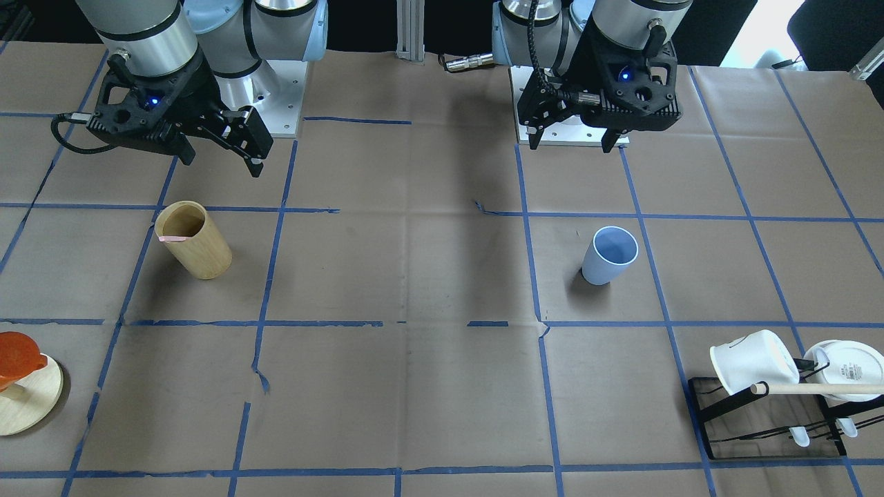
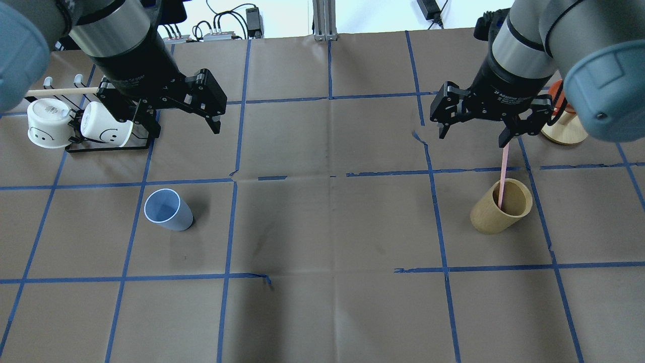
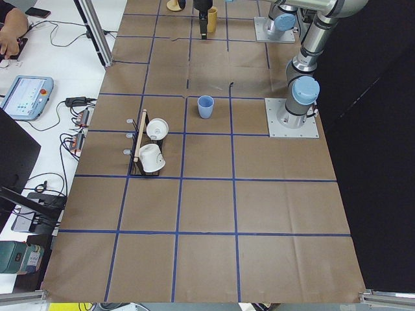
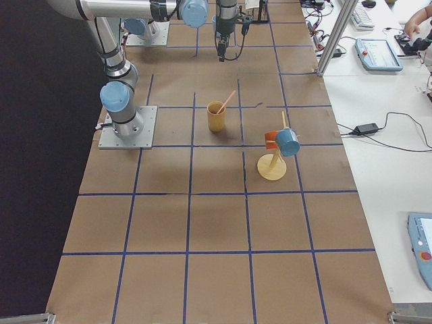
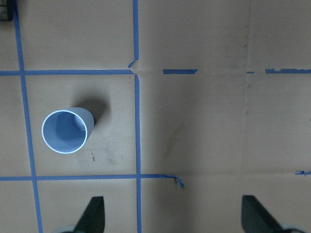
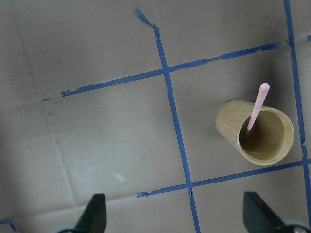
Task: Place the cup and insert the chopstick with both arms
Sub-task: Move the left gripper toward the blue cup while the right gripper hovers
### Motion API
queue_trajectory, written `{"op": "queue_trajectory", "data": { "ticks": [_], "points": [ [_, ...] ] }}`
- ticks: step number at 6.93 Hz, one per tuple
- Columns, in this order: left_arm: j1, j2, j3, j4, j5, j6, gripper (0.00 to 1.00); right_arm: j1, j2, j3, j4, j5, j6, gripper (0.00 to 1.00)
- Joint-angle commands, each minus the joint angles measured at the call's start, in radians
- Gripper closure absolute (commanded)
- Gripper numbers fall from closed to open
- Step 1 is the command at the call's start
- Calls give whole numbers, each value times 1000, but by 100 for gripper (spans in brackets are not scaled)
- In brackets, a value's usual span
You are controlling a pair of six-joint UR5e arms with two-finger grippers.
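Note:
The light blue cup [image 1: 609,255] stands upright on the paper-covered table; it also shows in the overhead view [image 2: 168,210] and the left wrist view [image 5: 65,130]. My left gripper [image 2: 184,126] hangs open and empty above and beyond it. A pale pink chopstick [image 2: 503,171] leans inside a tan wooden cylinder [image 2: 501,206], and shows in the right wrist view [image 6: 256,109] too. My right gripper [image 2: 473,137] is open and empty, high above the table, just beyond the cylinder and near the chopstick's upper end.
A black rack [image 2: 108,147] with two white mugs [image 2: 48,122] and a beige wooden rod [image 1: 822,388] stands at the table's far left. A round wooden stand [image 2: 564,132] with an orange piece sits beyond and to the right of my right gripper. Blue tape lines grid the table.

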Motion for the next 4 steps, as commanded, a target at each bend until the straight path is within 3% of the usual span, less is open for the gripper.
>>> {"op": "queue_trajectory", "data": {
  "ticks": [1, 4],
  "points": [
    [0, 0, -5, 22, -1, 1, 0, 1, 1, -1, -1, 2, 0, 0],
    [7, 0, -5, 36, 1, 33, 0, -1, -5, 2, -1, -1, 0, 0]
  ]
}}
